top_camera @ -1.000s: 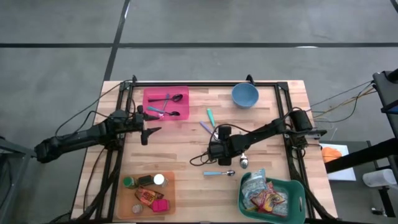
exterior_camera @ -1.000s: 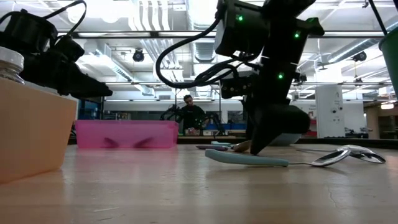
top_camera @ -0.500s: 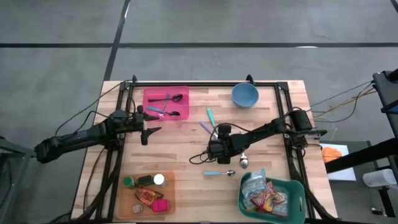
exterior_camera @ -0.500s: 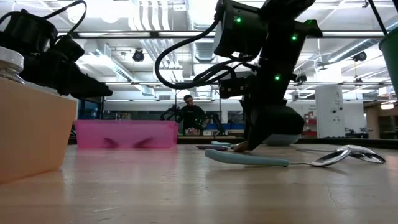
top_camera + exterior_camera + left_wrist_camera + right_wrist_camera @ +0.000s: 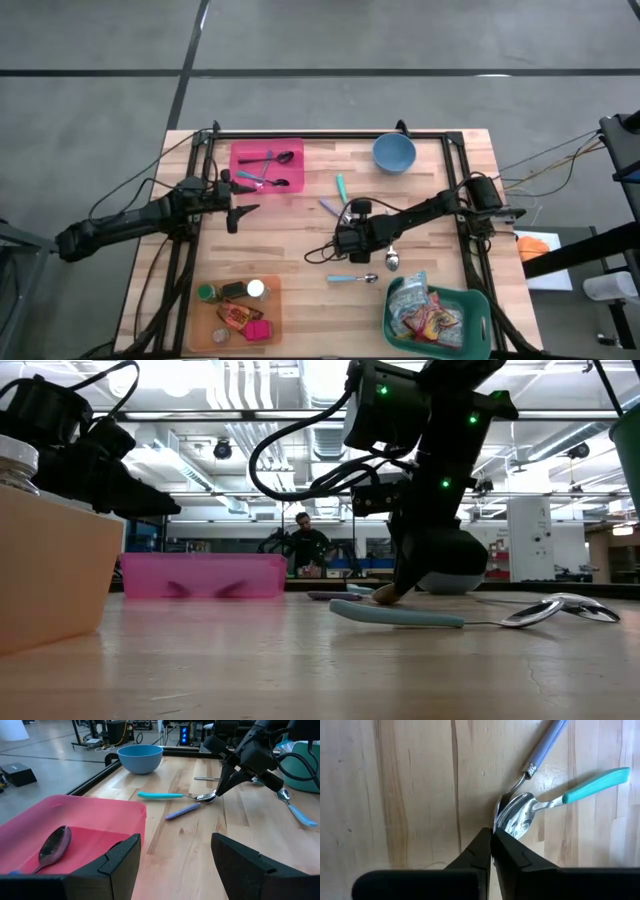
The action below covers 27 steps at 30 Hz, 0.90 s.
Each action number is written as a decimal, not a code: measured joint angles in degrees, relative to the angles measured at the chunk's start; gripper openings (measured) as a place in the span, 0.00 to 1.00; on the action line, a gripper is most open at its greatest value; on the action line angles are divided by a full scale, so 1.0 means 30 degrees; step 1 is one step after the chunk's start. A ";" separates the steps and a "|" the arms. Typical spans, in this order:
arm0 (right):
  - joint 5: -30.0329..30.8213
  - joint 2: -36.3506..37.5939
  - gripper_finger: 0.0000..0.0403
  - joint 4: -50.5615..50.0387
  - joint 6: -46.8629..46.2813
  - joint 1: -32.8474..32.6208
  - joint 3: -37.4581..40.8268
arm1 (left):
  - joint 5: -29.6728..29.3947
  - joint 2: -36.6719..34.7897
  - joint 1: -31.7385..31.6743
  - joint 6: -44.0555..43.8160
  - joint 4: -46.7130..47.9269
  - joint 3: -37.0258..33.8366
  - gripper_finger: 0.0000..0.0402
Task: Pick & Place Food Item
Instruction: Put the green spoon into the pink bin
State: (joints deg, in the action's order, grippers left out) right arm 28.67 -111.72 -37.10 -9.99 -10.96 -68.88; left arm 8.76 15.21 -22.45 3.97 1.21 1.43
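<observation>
Two spoons lie side by side at mid-table, one with a purple handle (image 5: 547, 742) and one with a teal handle (image 5: 592, 781); their bowls touch. My right gripper (image 5: 492, 839) stands over the bowls, slanting down, shut on the purple-handled spoon (image 5: 329, 207). Beside it, the teal-handled spoon (image 5: 339, 186) rests flat on the wood. Food packets fill a green basket (image 5: 470, 305) at the near right. My left gripper (image 5: 175, 865) hangs open by the pink bin (image 5: 75, 815), touching nothing. My right gripper pinches the thin rim of the purple-handled spoon's bowl (image 5: 495, 817) between its two fingertips (image 5: 482, 842). The fingers slant down from the table's right. The bowl stands on edge, and the purple handle still lies on the table.
A blue bowl (image 5: 394, 152) stands at the far right. The pink bin (image 5: 267, 166) holds spoons. A light-blue-handled spoon (image 5: 352, 278) and another spoon (image 5: 392, 260) lie nearer the front. An orange tray (image 5: 235, 310) with jars and packets sits at the near left.
My right gripper has shut, its fingertips closing on the bowl of the purple-handled spoon. The arm itself has stayed in place. Both spoons have shifted slightly on the wood.
</observation>
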 joint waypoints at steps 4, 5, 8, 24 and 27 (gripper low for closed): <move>-0.0015 0.0000 0.02 0.0002 -0.0024 -0.0007 0.0000 | 0.0002 0.0002 0.0002 0.0000 0.0000 0.0000 0.61; -0.0019 0.0012 0.02 -0.0002 -0.0024 -0.0007 0.0000 | -0.0003 0.0003 -0.0002 0.0000 0.0000 0.0000 0.61; -0.0184 0.0167 0.02 0.0003 -0.0145 -0.0007 -0.0044 | -0.0003 0.0000 0.0003 0.0000 0.0000 0.0000 0.61; -0.2628 0.1116 0.02 0.0527 -0.1176 -0.0168 -0.0386 | 0.0004 -0.0003 -0.0002 0.0000 0.0000 0.0000 0.61; -0.2623 0.0850 0.02 0.0574 -0.1417 -0.0168 -0.0372 | 0.0001 0.0000 -0.0001 0.0000 -0.0002 0.0000 0.61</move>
State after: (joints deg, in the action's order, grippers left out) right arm 20.80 -109.17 -35.37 -14.24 -11.46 -70.00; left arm 8.77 15.21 -22.45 3.97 1.21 1.43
